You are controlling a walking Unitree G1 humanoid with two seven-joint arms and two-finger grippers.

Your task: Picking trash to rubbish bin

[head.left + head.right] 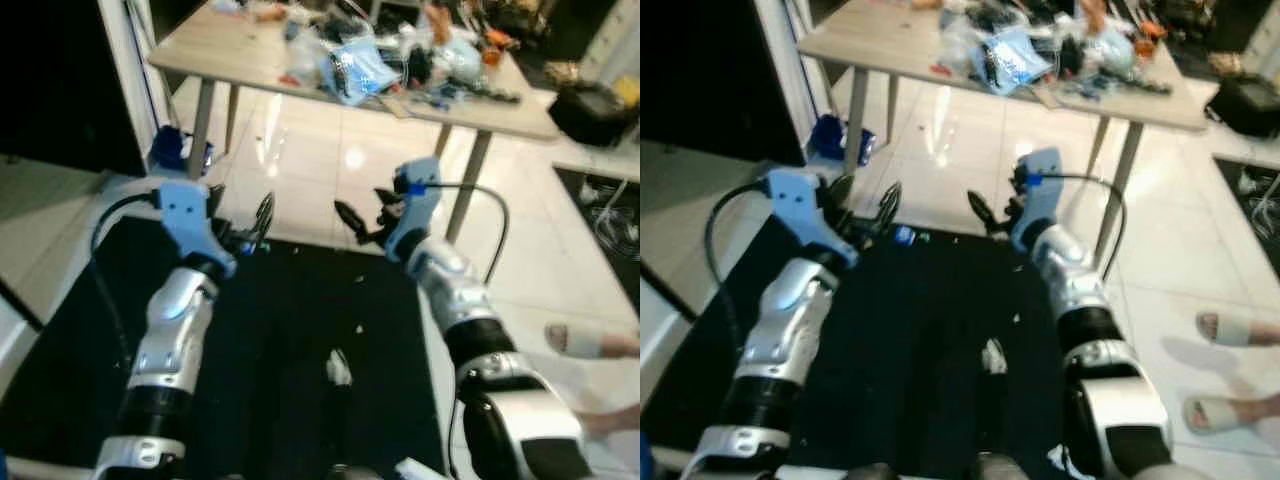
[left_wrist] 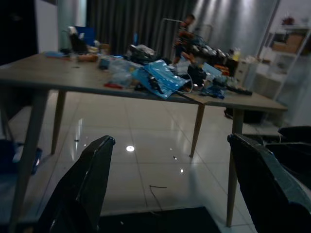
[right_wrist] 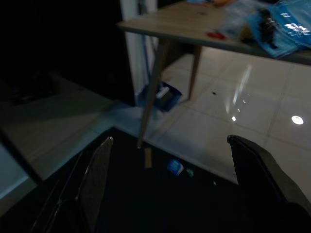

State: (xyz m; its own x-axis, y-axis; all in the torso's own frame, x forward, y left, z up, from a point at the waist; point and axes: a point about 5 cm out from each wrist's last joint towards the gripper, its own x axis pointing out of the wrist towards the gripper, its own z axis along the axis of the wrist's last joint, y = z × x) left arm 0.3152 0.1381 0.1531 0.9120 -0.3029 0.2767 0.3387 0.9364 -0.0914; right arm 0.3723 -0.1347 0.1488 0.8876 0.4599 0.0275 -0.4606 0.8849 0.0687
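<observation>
Above the black floor mat (image 1: 280,340), both pincers, left pincer (image 1: 252,228) and right pincer (image 1: 362,222), hang wide and empty, pointing forward past the small white scrap (image 1: 339,368) at six o'clock.

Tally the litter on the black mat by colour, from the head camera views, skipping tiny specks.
White: 1, crumpled scrap
Blue: 1, small piece at the far edge of the mat
Total: 2
</observation>
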